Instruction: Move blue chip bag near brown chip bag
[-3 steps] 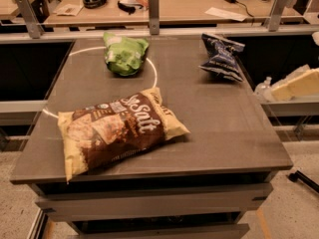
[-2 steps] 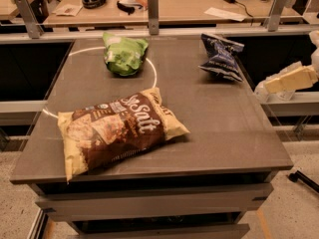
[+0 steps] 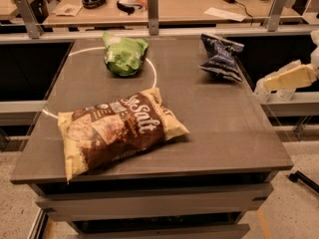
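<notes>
The blue chip bag (image 3: pixel 221 57) is a small dark navy foil bag lying at the far right of the grey table (image 3: pixel 224 118). The brown chip bag (image 3: pixel 117 130) is the largest bag, with white "Salt" lettering. It lies flat at the near left of the table. My gripper (image 3: pixel 290 78) is pale yellow-white and hangs beyond the table's right edge, to the right of the blue bag and slightly nearer than it. It touches neither bag and holds nothing that I can see.
A small bright green bag (image 3: pixel 124 55) lies at the far middle of the table, inside a white painted circle. A desk (image 3: pixel 189 6) with headphones, papers and cables runs behind the table. Metal posts (image 3: pixel 152 6) stand along the far edge.
My gripper has shifted slightly left beside the table's right edge. The three bags have not moved.
</notes>
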Motion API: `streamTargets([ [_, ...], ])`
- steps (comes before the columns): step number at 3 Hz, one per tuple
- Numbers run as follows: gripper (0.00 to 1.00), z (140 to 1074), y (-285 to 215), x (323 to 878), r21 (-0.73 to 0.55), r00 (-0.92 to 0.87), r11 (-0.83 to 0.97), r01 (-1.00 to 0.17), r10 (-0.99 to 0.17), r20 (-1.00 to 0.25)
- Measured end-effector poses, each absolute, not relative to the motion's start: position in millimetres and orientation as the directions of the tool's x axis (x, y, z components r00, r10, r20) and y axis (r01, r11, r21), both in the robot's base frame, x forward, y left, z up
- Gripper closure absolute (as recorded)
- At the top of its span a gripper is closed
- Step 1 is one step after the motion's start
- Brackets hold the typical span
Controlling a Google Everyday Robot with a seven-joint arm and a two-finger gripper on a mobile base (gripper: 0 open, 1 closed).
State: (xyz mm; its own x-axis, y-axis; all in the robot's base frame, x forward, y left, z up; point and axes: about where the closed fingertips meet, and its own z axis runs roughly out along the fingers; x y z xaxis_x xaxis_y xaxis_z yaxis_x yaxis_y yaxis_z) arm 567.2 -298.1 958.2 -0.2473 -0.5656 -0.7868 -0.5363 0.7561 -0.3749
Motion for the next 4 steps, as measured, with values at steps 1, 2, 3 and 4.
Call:
streamTargets([
  [1,0.00,941,-296,577,-0.373,-0.284,0.783,-0.497,-0.553,-0.784],
  [2,0.00,922,-288,601,-0.362,-0.295,0.796,-0.486,-0.539,-0.789],
  [3,0.00,905,-282,626,-0.318,-0.320,0.834,-0.450,-0.483,-0.815],
  [4,0.00,894,-273,648,-0.267,-0.353,0.867,-0.420,-0.428,-0.832],
])
